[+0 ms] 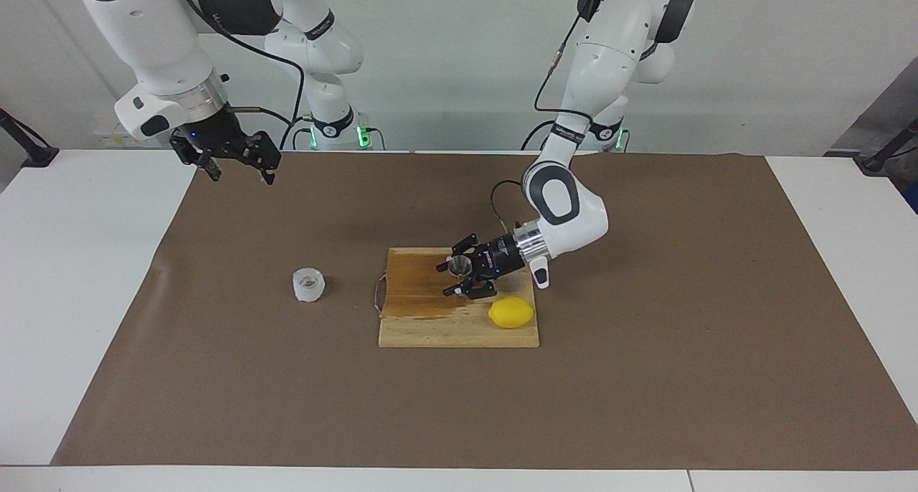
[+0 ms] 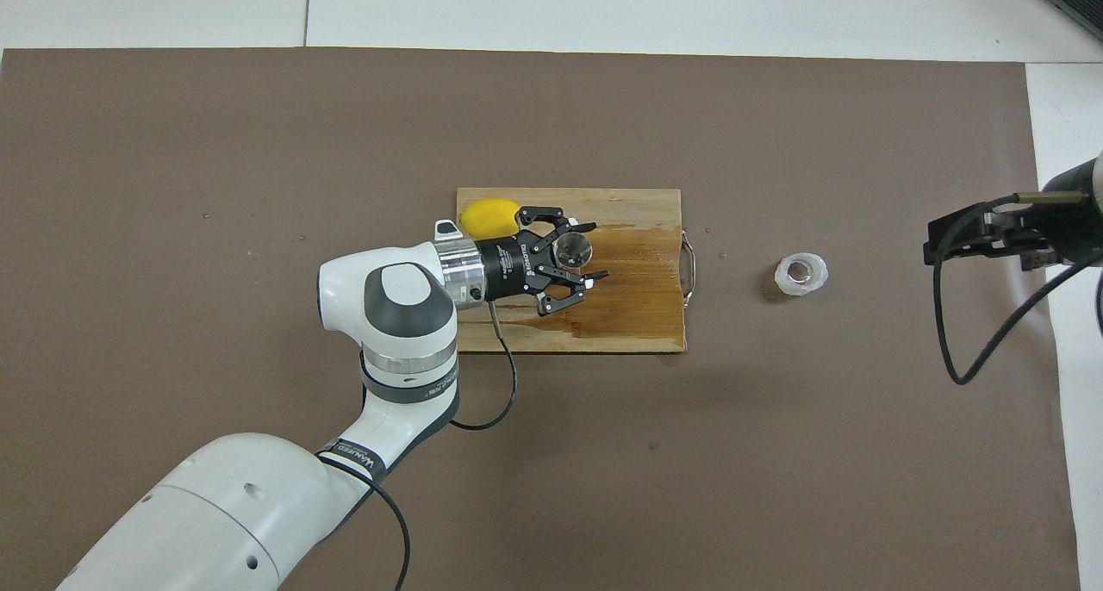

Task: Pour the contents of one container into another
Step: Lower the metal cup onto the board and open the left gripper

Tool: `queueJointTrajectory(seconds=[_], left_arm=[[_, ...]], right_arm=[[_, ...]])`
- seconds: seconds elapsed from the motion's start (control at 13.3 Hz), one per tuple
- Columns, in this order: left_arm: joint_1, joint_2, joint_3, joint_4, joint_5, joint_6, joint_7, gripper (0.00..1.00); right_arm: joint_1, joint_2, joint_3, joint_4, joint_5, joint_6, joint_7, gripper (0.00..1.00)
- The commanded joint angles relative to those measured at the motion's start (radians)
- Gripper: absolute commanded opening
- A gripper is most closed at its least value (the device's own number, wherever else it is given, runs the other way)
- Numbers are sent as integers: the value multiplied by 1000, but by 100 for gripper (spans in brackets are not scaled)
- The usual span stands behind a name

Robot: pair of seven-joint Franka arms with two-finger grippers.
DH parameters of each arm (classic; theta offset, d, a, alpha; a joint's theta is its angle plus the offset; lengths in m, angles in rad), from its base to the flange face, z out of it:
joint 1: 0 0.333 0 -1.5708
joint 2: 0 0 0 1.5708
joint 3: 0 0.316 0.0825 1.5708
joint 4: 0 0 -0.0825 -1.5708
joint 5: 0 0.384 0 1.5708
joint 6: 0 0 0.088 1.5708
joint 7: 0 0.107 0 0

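Right pincer (image 1: pixel 237 168) hangs in the air over the bare tabletop (image 1: pixel 86 277) at the right arm's end, its arm waiting; its fingers are wide apart. Next along, the translucent crinkly cup (image 1: pixel 308 285) stands upright on the brown mat (image 1: pixel 645 377), mouth up, well apart from both pincers and a short way off the handle end of the wooden cutting board (image 1: pixel 430 330). On that board, the left pincer (image 1: pixel 459 275) lies low and nearly level, reaching toward the right arm's end, its fingers set on either side of the steel jigger (image 1: pixel 459 265). From these views the fingers look partly open around it, not clamped on it. The jigger stands upright, its long axis vertical and an open cone facing up. A lemon (image 1: pixel 511 312) lies on the board just beside the left wrist.

The step in hand seems to be letting go of the jigger, set down as the receiving vessel. Doing it well likely means opening the fingers wide and backing off, keeping the axis vertical and the mouth level, and steering the wrist clear of the lemon. The cup then has to be brought over and tipped slowly.
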Motion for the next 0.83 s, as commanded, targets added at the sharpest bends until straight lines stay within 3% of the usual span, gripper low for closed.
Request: queueJointTrajectory(seconds=[0.0,0.3,0.75], left_arm=[[9,-29,-10,-8,23,11,-3,100],[8,-54,-7,-14,170,10,-14,100],[14,-138,-3,-107,325,-3,-17,100]], right_arm=[[-12,-7,6,-5,21,1,13,100],[-12,-7,6,-5,20,1,13,100],[-12,-7,6,-5,20,1,13,100]])
